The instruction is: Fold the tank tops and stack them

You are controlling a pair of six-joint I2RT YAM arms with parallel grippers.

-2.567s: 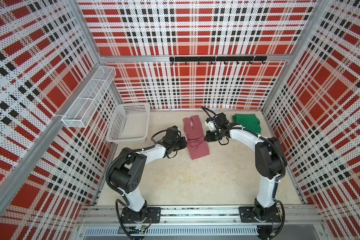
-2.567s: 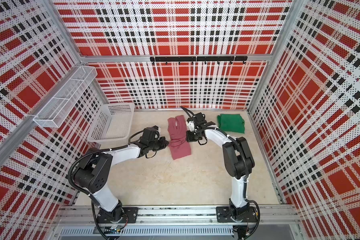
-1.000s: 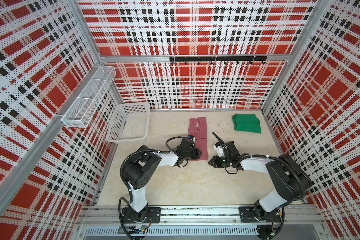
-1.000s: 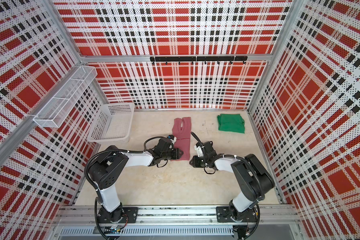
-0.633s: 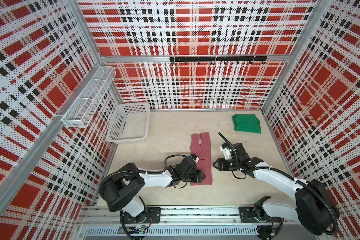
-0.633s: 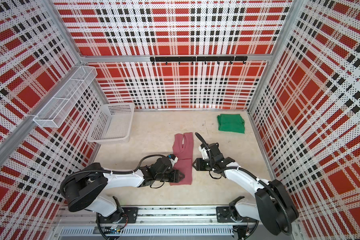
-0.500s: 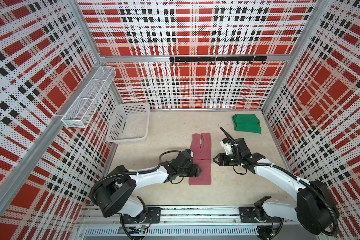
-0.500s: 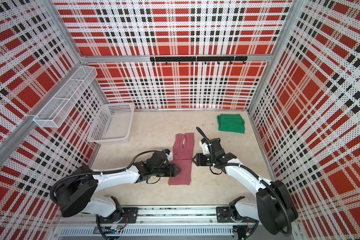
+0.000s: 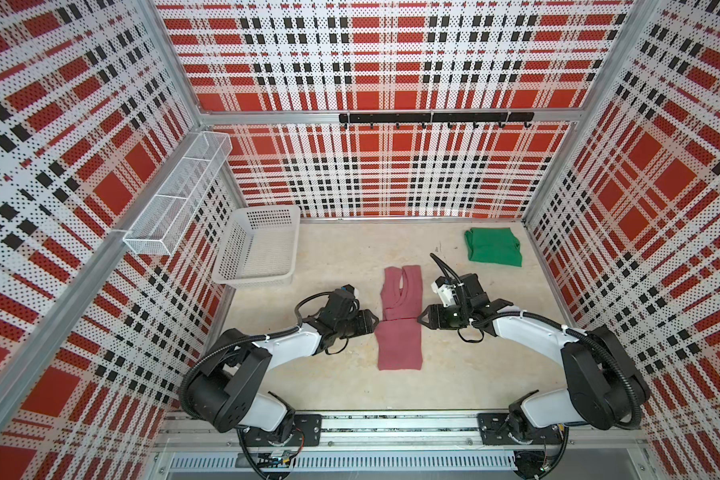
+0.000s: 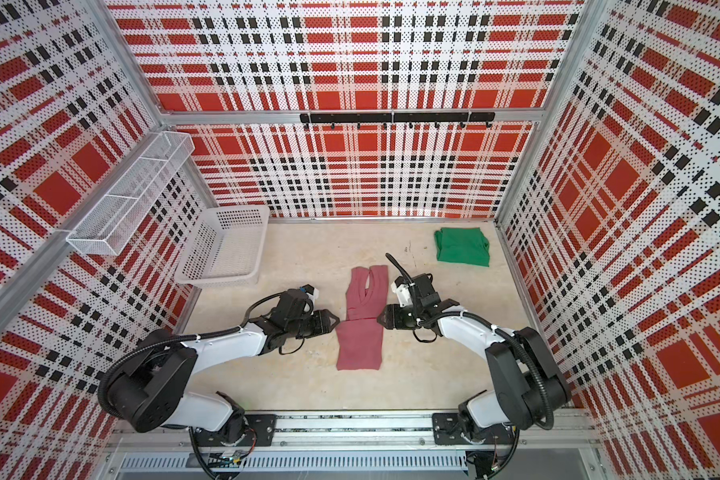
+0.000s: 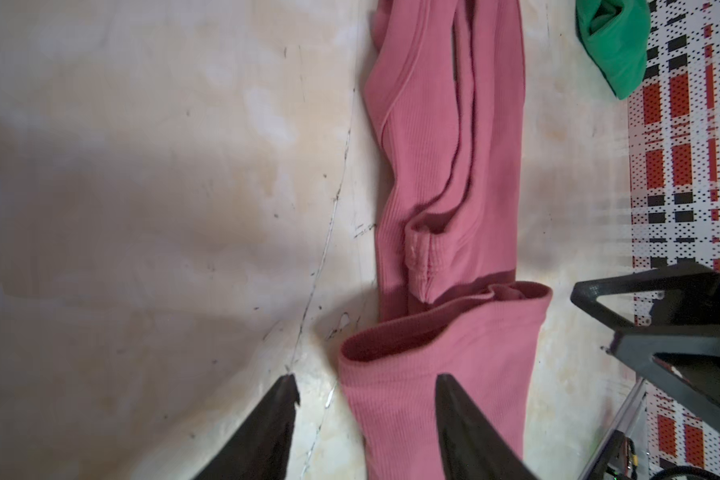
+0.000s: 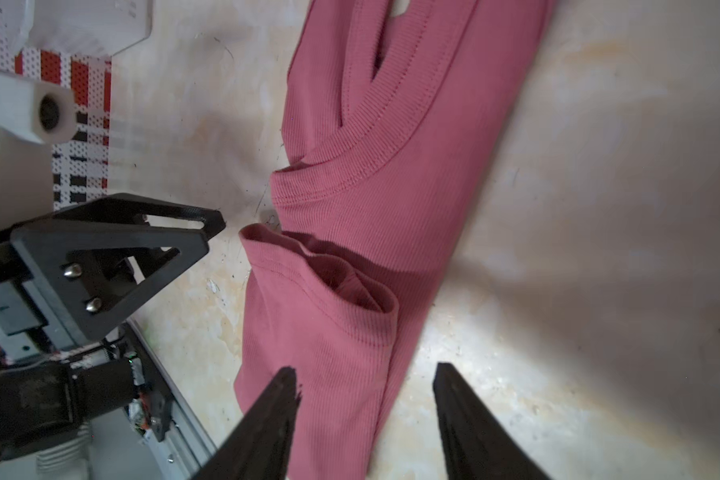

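One pink tank top (image 9: pixel 398 336), pulled forward from near the back edge to the middle of the worktop (image 9: pixel 350 257), hem now doubled up to its middle; left claw (image 9: pixel 375 323) and right claw (image 9: pixel 421 320) released, empty, flanking that fold; green tank top (image 9: pixel 493 251) folded at back right corner; last fold and stacking likely outstanding.

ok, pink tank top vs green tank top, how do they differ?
Pink tank top is a long narrow strip, hem folded up to its middle; green tank top is a compact squarish bundle. Pink lies between left claw and right claw; green sits alone near the far right corner. Both lie on the table, unstacked.
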